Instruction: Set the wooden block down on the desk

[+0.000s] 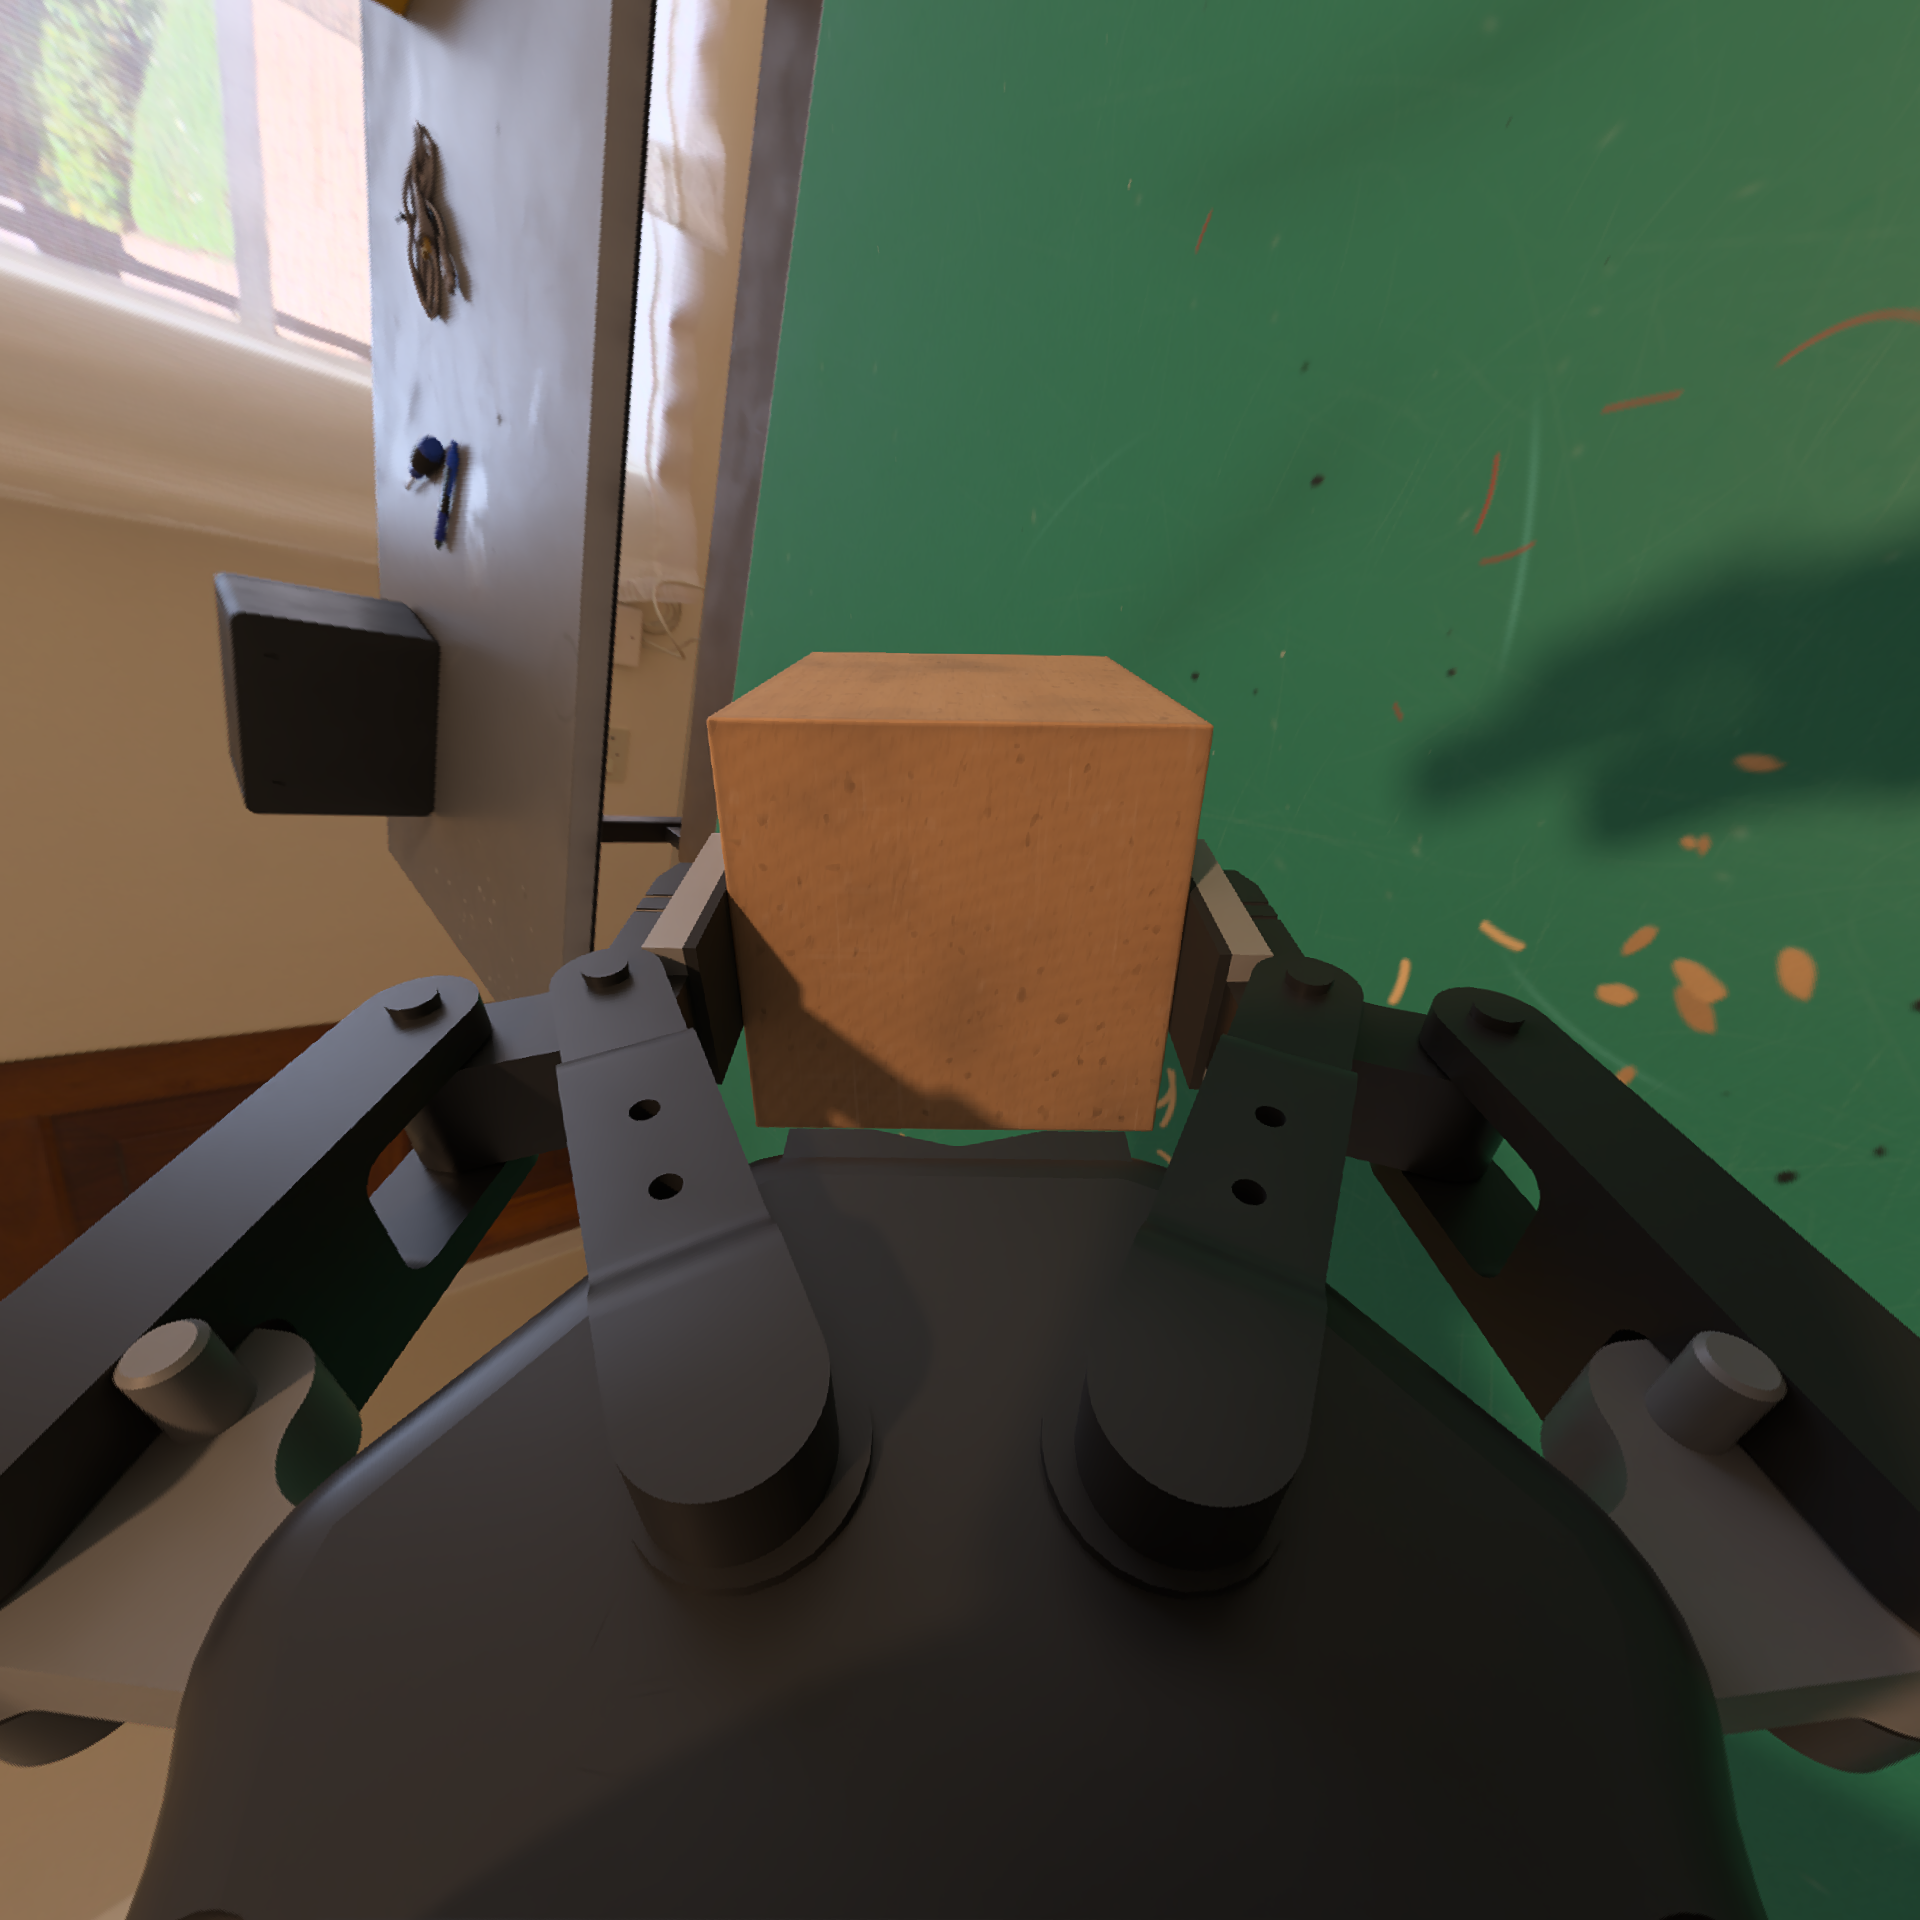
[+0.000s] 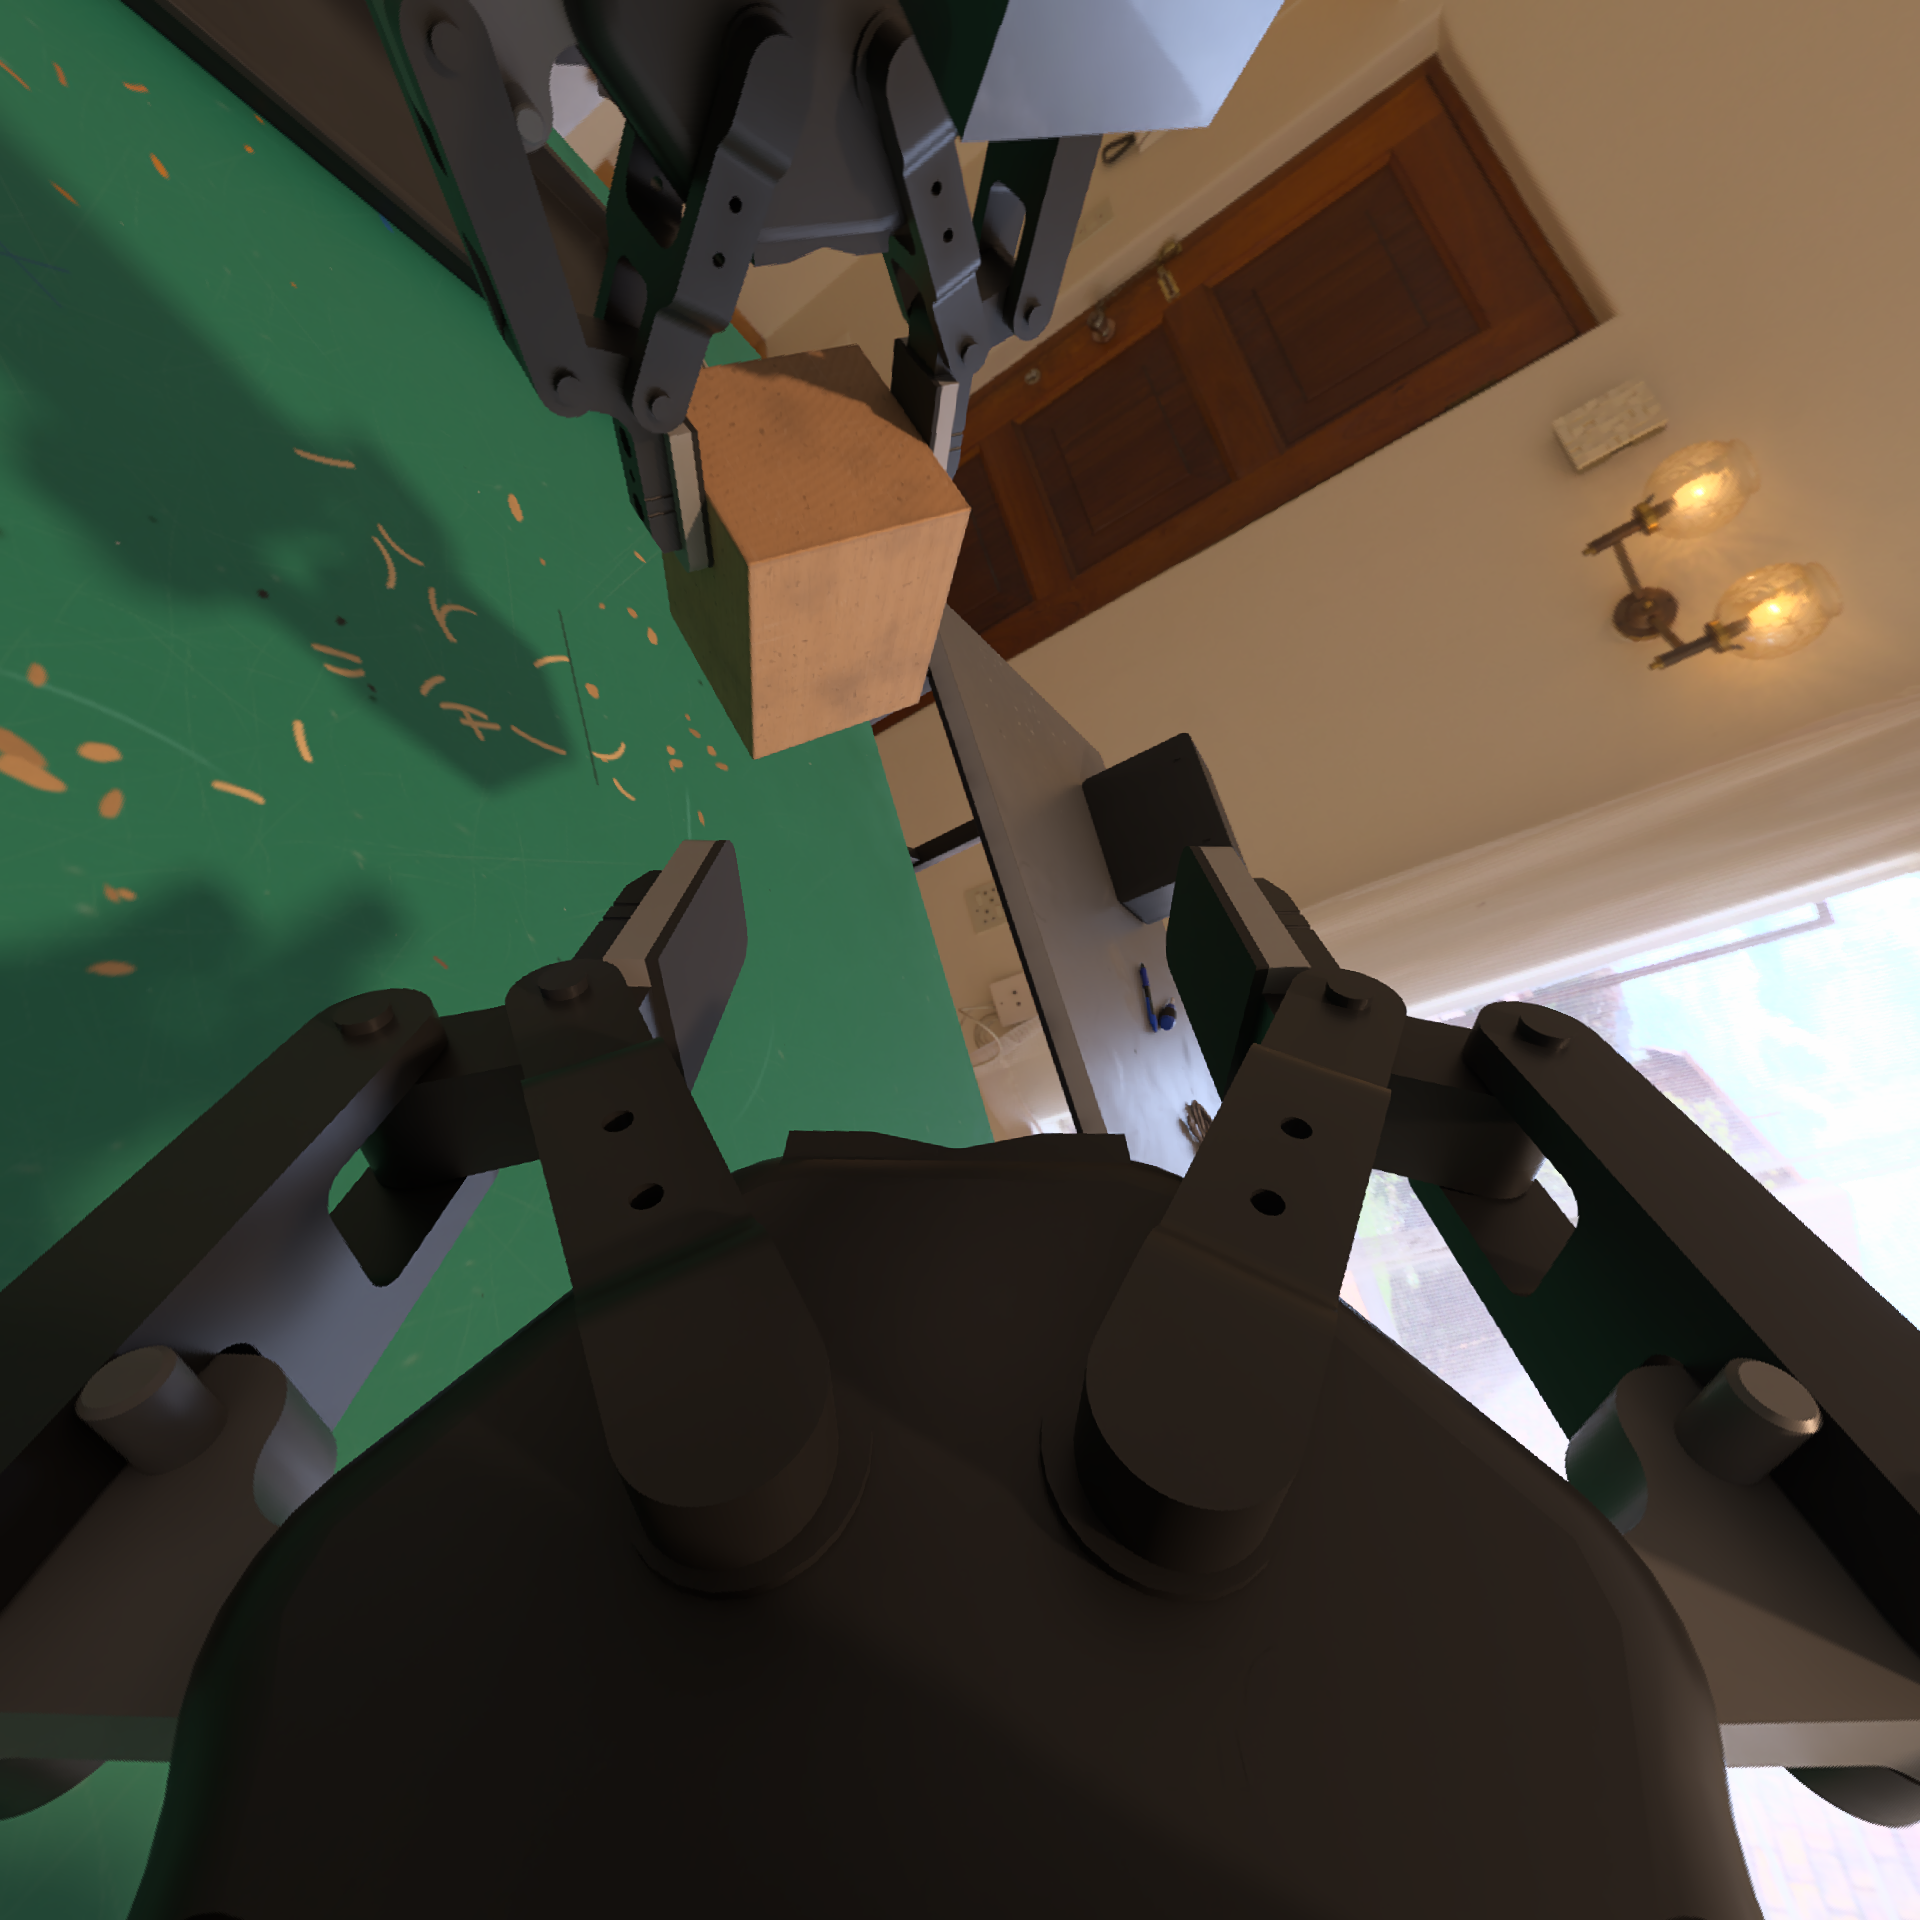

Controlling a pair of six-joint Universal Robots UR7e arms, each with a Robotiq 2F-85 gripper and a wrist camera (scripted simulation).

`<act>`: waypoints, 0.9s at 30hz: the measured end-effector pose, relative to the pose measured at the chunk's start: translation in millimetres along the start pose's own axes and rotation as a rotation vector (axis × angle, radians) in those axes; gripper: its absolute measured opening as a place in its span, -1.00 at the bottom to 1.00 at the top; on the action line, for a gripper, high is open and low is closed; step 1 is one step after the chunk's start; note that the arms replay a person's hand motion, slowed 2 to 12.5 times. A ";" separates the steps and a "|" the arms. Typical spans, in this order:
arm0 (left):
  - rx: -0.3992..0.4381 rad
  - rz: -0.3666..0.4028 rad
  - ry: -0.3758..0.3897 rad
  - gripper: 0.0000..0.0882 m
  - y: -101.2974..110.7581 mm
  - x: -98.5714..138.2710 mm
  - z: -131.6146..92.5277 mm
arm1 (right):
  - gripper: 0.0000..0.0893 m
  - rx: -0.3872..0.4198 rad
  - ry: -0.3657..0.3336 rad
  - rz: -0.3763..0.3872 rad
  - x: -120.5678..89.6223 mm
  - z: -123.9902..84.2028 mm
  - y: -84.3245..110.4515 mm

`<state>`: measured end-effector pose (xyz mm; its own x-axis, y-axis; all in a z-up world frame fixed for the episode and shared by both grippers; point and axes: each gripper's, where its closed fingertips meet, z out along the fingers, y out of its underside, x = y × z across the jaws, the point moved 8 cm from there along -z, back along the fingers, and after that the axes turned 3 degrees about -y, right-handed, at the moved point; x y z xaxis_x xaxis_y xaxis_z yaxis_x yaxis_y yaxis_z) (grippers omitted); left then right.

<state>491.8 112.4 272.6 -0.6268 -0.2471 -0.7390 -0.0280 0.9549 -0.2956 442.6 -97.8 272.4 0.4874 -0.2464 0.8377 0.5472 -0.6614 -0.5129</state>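
A light brown wooden block point(image 1: 956, 894) is held between the two pads of my left gripper point(image 1: 956, 940), above the green desk top point(image 1: 1299, 364) and near its edge. The block point(image 2: 831, 561) also shows in the right wrist view, clamped by the left gripper point(image 2: 816, 457), which reaches in from the top. It hangs clear of the desk point(image 2: 260, 520), casting a shadow there. My right gripper point(image 2: 961, 935) is open and empty, a short way from the block and pointing towards it.
A grey side table point(image 1: 499, 416) beside the desk carries a black box point(image 1: 332, 696), a blue pen point(image 1: 442, 488) and a coiled cord point(image 1: 431, 223). Orange flecks point(image 1: 1704, 987) mark the desk. A wooden door point(image 2: 1278, 353), wall lamps point(image 2: 1714, 561) and a window point(image 2: 1714, 1091) lie beyond.
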 end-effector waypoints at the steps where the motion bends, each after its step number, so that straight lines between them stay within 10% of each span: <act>1: 0.007 0.004 -0.006 0.45 -6.3 1.4 -3.6 | 0.60 -0.001 0.006 -0.005 0.1 -6.1 0.5; 15: 0.089 0.043 -0.050 0.45 -103.6 45.0 -30.5 | 0.60 0.006 0.091 -0.031 -15.2 -97.8 14.8; 27: 0.115 0.058 0.023 0.45 -163.5 105.7 -1.1 | 0.61 -0.088 0.043 -0.027 -40.4 -153.5 52.7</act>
<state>429.3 -69.7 243.5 -0.6427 -0.1866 -0.7430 0.0977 0.9420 -0.3211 347.3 -231.4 240.3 0.4427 -0.2570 0.8591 0.4968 -0.7273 -0.4735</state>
